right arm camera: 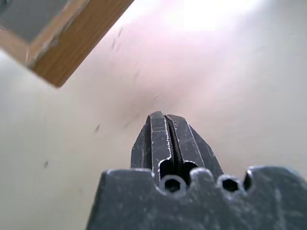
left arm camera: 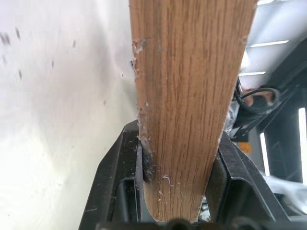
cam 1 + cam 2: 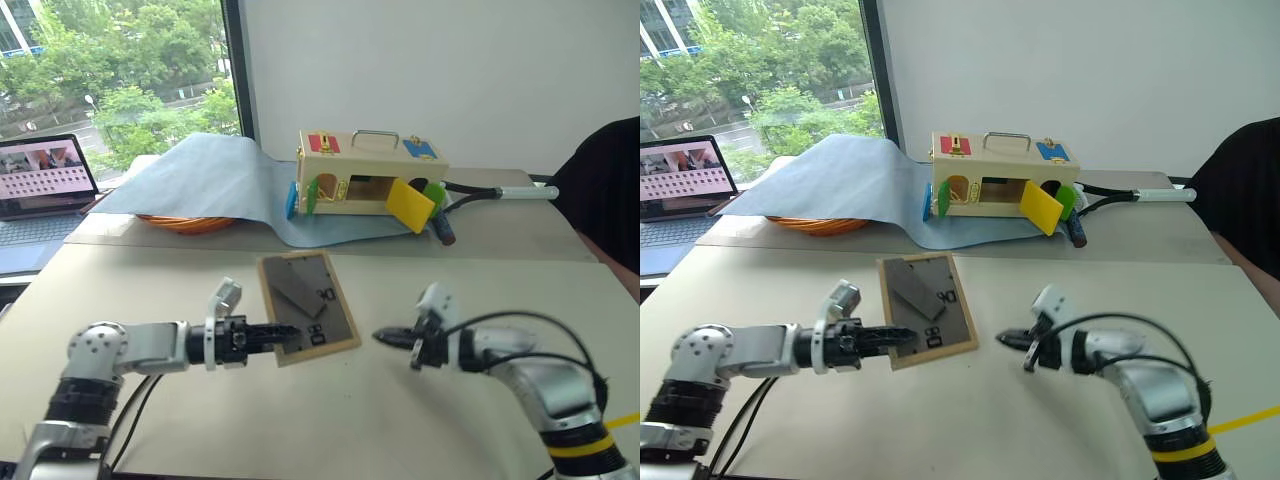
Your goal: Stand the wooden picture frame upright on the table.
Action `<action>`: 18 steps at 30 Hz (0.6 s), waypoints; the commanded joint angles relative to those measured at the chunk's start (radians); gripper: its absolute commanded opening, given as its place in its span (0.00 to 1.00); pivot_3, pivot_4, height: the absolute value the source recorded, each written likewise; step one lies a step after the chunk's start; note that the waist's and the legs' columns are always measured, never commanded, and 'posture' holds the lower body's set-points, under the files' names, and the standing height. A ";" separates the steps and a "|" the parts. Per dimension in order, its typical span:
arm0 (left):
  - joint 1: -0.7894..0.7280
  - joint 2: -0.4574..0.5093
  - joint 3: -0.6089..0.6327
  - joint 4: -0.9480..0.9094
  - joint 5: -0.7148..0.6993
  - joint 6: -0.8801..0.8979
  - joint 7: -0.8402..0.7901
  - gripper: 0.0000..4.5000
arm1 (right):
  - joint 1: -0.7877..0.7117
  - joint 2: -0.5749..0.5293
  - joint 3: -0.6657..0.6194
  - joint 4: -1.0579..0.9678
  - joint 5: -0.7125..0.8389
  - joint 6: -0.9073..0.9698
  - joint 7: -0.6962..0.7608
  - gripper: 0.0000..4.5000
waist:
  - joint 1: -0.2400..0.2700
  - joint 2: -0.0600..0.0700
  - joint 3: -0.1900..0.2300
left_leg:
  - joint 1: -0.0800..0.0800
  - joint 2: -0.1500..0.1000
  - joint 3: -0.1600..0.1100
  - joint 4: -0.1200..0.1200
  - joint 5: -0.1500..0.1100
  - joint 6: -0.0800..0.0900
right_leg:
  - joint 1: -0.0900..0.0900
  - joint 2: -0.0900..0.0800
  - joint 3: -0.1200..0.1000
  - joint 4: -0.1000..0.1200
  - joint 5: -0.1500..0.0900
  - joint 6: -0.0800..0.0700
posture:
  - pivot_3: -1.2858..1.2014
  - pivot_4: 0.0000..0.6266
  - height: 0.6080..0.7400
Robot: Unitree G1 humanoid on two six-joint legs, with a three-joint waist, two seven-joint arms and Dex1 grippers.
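The left end effector (image 3: 285, 333) pinches the wooden picture frame (image 3: 308, 305) at its 7 o'clock corner; the right end effector (image 3: 388, 338) is closed, empty. That narrow corner grip could let it pivot or slip onto the worktop (image 3: 300, 420).

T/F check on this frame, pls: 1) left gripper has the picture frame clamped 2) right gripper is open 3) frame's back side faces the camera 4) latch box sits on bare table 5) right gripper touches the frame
1) True. The left gripper is shut on the edge of the wooden picture frame.
2) False. The right gripper has its fingers closed together, empty.
3) True. The dark grey back with its hinged stand faces up.
4) False. The latch box rests on the blue-grey cloth.
5) False. It hovers over the table, apart from the frame.
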 commanded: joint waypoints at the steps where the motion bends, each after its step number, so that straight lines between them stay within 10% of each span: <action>1: -0.080 0.014 -0.011 0.008 0.038 0.080 -0.150 0.25 | -0.091 -0.034 -0.093 -0.057 0.177 0.117 0.029 0.26 | 0.001 0.000 0.001 | 0.000 0.000 0.000 -0.001 0.000 0.000 | -0.001 0.000 -0.001 0.000 0.000 0.000 | 0.52 0.24 0.47; 11: -0.293 -0.056 -0.114 0.055 0.419 0.172 -0.494 0.25 | -0.292 0.011 0.030 -0.056 0.340 0.278 0.025 0.97 | -0.002 0.001 0.002 | -0.004 0.000 0.000 -0.004 0.001 -0.001 | -0.006 0.000 -0.002 0.000 0.000 -0.001 | 0.52 0.24 0.47; 18: -0.326 -0.073 -0.159 0.023 0.548 0.172 -0.639 0.25 | -0.301 0.004 0.157 -0.049 0.266 0.231 0.041 0.97 | -0.002 0.002 0.003 | -0.012 0.000 0.000 -0.004 0.002 -0.002 | -0.015 0.000 -0.002 0.002 0.000 -0.002 | 0.52 0.24 0.47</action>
